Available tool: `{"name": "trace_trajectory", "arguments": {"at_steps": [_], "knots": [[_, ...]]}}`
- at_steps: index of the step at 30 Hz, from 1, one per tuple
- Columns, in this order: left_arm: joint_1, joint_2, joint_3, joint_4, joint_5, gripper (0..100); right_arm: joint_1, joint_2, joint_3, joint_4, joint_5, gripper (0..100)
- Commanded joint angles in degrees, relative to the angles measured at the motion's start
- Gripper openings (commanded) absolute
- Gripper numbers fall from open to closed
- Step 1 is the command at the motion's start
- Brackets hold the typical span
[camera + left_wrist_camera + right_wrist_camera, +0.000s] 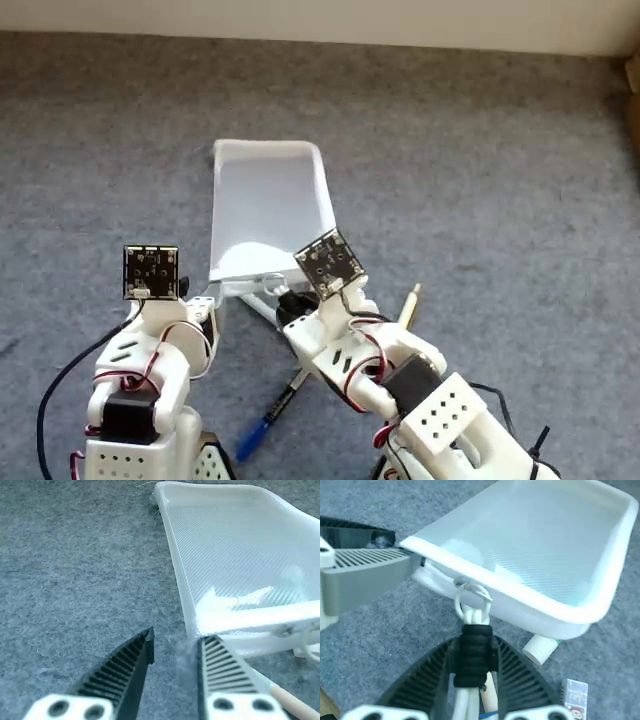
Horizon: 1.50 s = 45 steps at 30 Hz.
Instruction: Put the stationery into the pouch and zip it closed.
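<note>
The white mesh pouch [265, 205] lies flat mid-table, its zipper edge toward the arms. My right gripper [474, 642] is shut on the zipper pull [472, 655], a black sleeve on a white cord tied to the slider ring [470, 589]. In the high view that gripper [278, 295] sits at the pouch's near edge. My left gripper [180, 636] is open at the pouch's near left corner [192, 627], one finger on each side of it. A blue pen [266, 418] lies between the arms. A wooden pencil [408, 305] lies to the right.
Near the pouch [530, 545], a white cylindrical item [540, 650] and a small printed eraser box [574, 695] lie on the grey carpet [480, 150]. The left gripper's grey finger [370, 575] shows beside the pouch end. Open carpet surrounds the pouch on the far sides.
</note>
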Motion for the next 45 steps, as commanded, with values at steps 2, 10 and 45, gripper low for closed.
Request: {"name": "trace_trajectory", "arguments": {"at_steps": [2,10,45], "knots": [[-1.5,-1.0,-0.7,-1.8,-3.1,2,3.6,-2.2,-1.5,2.9,0.5,0.6],[-1.5,-1.0,-0.1,-2.8,-4.7,1,4.6,-2.2,-1.5,2.9,0.5,0.6],[-6.2,-1.0,-0.7,-2.7,-4.7,2,9.7,-2.3,-5.6,8.4,0.3,0.6]]}}
